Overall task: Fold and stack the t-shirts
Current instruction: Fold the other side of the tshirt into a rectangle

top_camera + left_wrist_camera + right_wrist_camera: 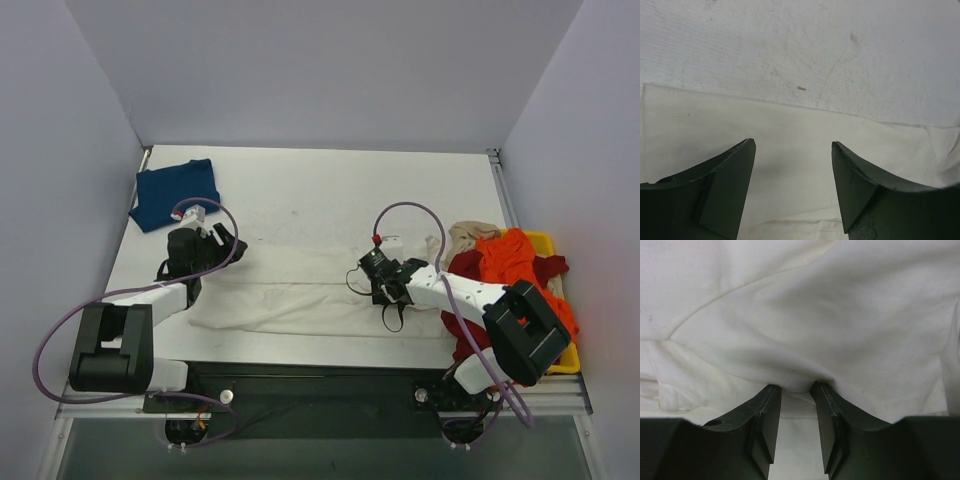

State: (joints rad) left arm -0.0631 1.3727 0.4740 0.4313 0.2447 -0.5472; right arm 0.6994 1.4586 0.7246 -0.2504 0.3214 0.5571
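- Cream t-shirt [300, 290] lies spread out in a long, low shape across the near middle of the bench [330, 190], reaching from the left hand to the right hand.
- Its cloth is off-white, soft and thin. It is mostly flat on the left part and more wrinkled toward the right.
- In the left wrist view the far edge of this shirt runs as a nearly straight hem across the bare, scratched bench surface.
- Left hand [792, 142] is released: its two dark fingers [730, 175] stand wide apart over the flat cloth near that hem, with nothing between them.
- Right hand [795, 386] is low on the right part of the same shirt. Its fingers [767, 410] are near each other with a narrow gap.
- A raised fold of cream cloth sits just at the fingertips, and soft creases run out from that place. I cannot tell if the fold is really pinched or only touched.
- Dark blue t-shirt [175, 195] lies as a folded packet at the far left corner of the bench, well apart from the cream one.
- Orange t-shirt [510, 258], dark red t-shirt [465, 268] and beige t-shirt [470, 235] are heaped together, unfolded, at the right edge, in and over the yellow bin [566, 362]. The orange one is on top.
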